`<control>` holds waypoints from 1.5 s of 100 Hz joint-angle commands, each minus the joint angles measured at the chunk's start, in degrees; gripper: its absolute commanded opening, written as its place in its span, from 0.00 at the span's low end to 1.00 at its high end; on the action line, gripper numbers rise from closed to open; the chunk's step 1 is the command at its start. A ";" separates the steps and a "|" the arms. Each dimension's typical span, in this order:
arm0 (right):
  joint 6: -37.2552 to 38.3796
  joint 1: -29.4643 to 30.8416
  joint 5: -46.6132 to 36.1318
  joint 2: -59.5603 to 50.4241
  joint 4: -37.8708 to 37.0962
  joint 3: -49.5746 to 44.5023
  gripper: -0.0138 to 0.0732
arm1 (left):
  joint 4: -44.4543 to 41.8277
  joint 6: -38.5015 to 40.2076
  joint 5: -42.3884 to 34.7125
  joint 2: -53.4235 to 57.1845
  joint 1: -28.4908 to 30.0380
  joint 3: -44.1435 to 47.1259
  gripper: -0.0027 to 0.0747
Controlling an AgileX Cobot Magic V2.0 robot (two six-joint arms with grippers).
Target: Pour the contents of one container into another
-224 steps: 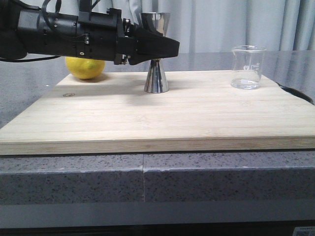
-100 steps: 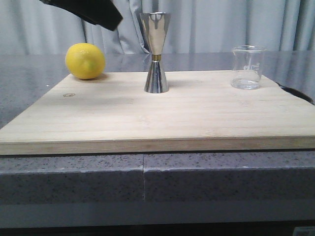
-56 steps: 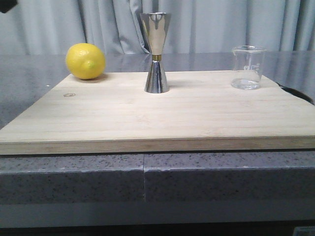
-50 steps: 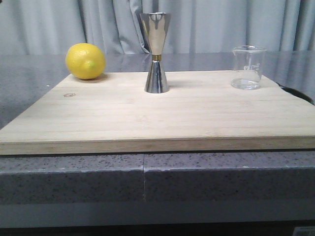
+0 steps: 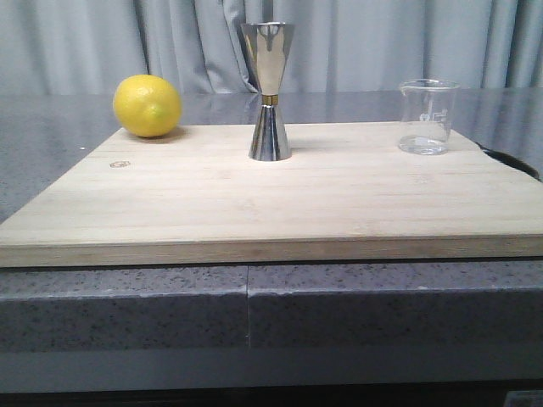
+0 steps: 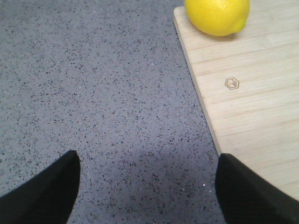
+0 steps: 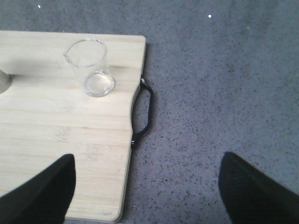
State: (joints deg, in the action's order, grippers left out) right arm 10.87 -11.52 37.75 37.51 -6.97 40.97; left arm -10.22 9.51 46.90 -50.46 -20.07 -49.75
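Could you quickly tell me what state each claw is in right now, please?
Left claw: open, holding nothing, above the grey counter beside the board.
Right claw: open, holding nothing, away from the beaker.

Small hexagon logo (image 6: 231,83) on board (image 6: 261,116); beaker (image 5: 427,116) marks illegible.

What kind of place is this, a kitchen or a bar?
Probably a mock kitchen or bar counter: a wooden cutting board on speckled stone, holding a steel jigger, a lemon and a glass beaker.
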 commanded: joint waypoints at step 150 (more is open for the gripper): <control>-0.46 0.19 -5.64 -7.94 -3.40 -0.67 0.08 | -0.03 1.10 -6.71 7.97 -0.28 4.14 0.01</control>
State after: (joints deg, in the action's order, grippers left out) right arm 10.87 -11.52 36.04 29.58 -9.31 38.77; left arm -10.22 9.96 44.08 -42.70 -20.07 -44.22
